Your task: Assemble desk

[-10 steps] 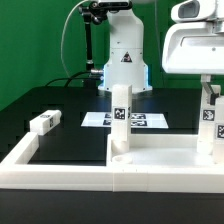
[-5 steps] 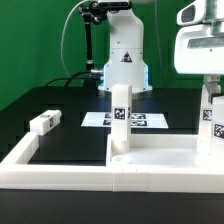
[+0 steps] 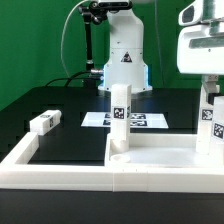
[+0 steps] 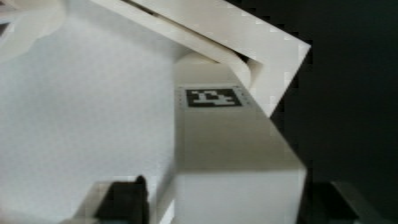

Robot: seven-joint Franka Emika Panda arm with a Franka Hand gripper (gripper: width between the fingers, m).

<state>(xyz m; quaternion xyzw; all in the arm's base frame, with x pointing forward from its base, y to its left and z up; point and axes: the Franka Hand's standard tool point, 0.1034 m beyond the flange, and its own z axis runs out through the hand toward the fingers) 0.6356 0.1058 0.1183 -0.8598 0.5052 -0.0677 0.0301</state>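
Green cloth hangs behind a black table [image 3: 75,140] framed by a long white rim [image 3: 28,150], with the arm's base at the far edge and the marker board [image 3: 145,120] lying flat in front of it. The white tabletop panel [image 3: 165,158] lies hollow side up against the rim at the near edge, toward the exterior view's right corner.

One desk leg, the standing leg [image 3: 121,108], is upright in the panel's corner nearest the middle of the table, its tag facing the camera. A second, the gripped-side leg [image 3: 210,122], stands at the panel's edge on the exterior view's right, directly under the arm's hand. A third, the loose leg [image 3: 44,122], lies on its side well apart, near the rim on the exterior view's left.

In the wrist view the gripper [image 4: 222,205] straddles the gripped-side leg. Its dark fingers [image 4: 121,200] stand either side of the leg's flanks, and a sliver of gap on one side suggests the jaws are parted, not clamped.

The step in hand looks like seating this second leg in its hollow. Whether it is fully home cannot be seen. The next move probably calls for turning the open gripper back, then closing it on the same leg again to screw it in further.
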